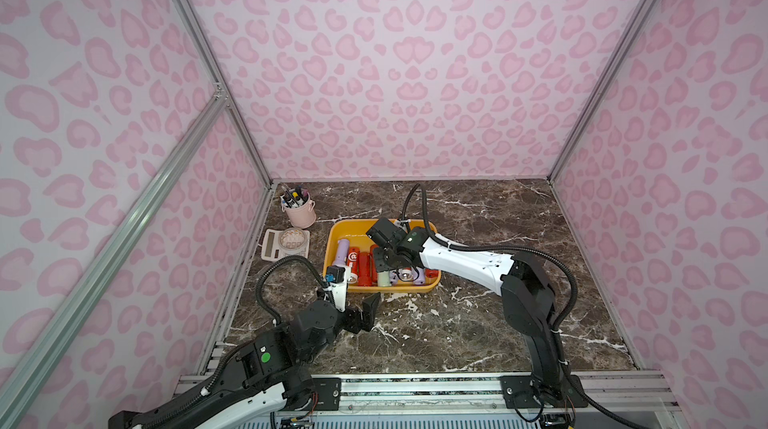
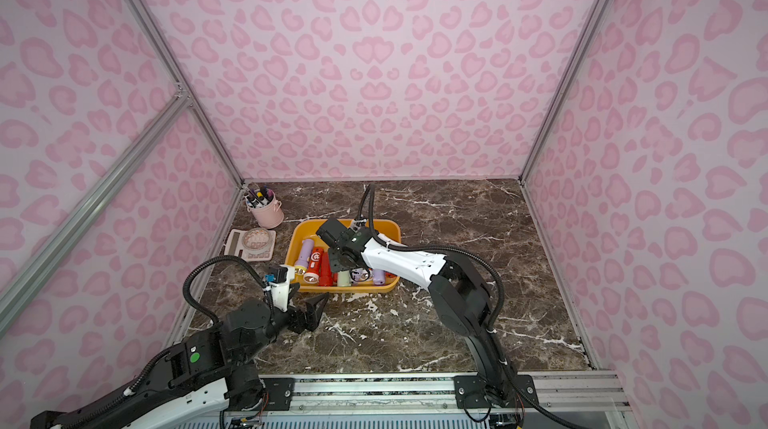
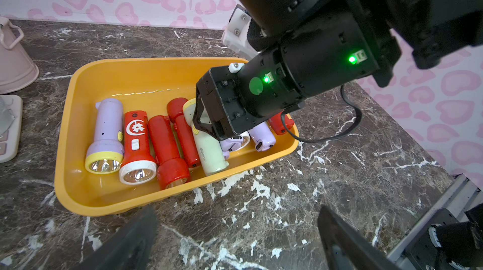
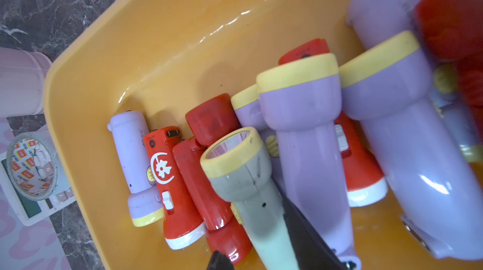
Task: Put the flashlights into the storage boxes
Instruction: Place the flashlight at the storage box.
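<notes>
At the far left edge of the marble table (image 1: 457,323), a pink pen cup (image 1: 300,215) is seen. Just in front of it is a beige calculator (image 1: 271,249) with a roll of tape (image 1: 294,240) laid on top. Nearer the front, the left gripper (image 1: 365,314) is held well above the table, just outside the near wall of the yellow tray (image 3: 86,203), with its fingers (image 3: 130,240) spread wide and empty. The flashlights (image 3: 164,145) are found inside the tray, laid side by side along its near wall. A lilac flashlight (image 3: 108,130) with a yellow rim is placed at the left end, followed by a red flashlight with a white crescent (image 3: 136,140) and two plain red ones. Next come a pale green flashlight (image 3: 209,151), more lilac ones, and a red one at the right end. The right gripper (image 4: 251,225) is positioned low in the tray over the pale green flashlight. In the right wrist view its fingers (image 4: 308,234) are seen parted around that flashlight, one laid against the body and the other standing clear of it.
</notes>
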Motion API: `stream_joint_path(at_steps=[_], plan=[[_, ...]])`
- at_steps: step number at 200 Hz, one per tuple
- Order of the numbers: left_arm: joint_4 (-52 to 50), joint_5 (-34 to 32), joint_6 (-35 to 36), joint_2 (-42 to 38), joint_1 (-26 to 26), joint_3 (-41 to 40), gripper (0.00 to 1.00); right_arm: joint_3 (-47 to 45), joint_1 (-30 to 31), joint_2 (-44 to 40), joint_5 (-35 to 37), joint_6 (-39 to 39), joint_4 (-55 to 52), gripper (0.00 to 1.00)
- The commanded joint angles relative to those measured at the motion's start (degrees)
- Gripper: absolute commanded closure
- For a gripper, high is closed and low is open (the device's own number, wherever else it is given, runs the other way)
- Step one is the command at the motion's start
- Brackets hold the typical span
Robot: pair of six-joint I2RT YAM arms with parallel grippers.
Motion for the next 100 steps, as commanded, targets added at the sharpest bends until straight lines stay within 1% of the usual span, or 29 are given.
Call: stream_joint_path(at_steps=[1,25,48,75,78,92,98,100], plan=[[0.4,-0.8,-0.4,0.0,0.1,0.3,0.02,-0.5,0.4,-1.3,2.3,-1.4,-0.9,0.47],[0.6,-1.2,-0.2,0.3,0.1,0.2,0.03,-2.0,0.5,-4.9,3.9,-3.7,-1.0,0.43],[0.6,-2.9,-0.1,1.1,0.1,0.0,0.03,-6.8,0.5,-11.5,8.7,-7.0,-0.9,0.36],[1.3,-7.0,0.0,3.2,0.1,-0.5,0.03,-13.5,0.3,-20.0,18.4,-10.7,-2.9,0.22],[1.5,-7.5,0.0,3.4,0.2,-0.5,0.03,-15.8,0.2,-20.9,19.4,-11.0,-3.1,0.20],[2.8,-9.1,0.4,5.3,0.1,-0.5,0.03,-20.9,-0.8,-25.6,22.5,-11.9,-3.6,0.14],[3.3,-10.0,0.6,6.3,0.1,-0.2,0.03,-23.2,-1.3,-27.6,23.2,-12.2,-3.3,0.09],[3.4,-10.4,0.6,6.7,0.1,-0.2,0.03,-24.1,-1.6,-28.4,23.4,-12.3,-3.2,0.06]])
